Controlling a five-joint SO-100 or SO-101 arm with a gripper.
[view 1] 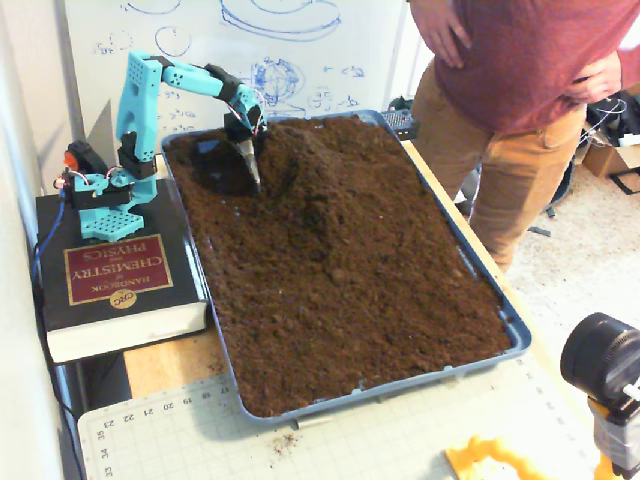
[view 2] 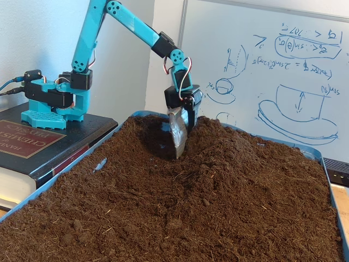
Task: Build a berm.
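Item: gripper, blade-like tip buried in soil at the berm's flank; I could not tell whether its fingers were spread or pressed together. Item: berm, ridge at the tray's far end, beside a scooped hollow. Risk I judged: pushing harder could spill soil over the rim or flatten the ridge.

A blue tray extends away from the gripper toward the near table edge. A black chemistry handbook lies left of the gripper in a fixed view. A whiteboard stands behind it. A person stands far right.
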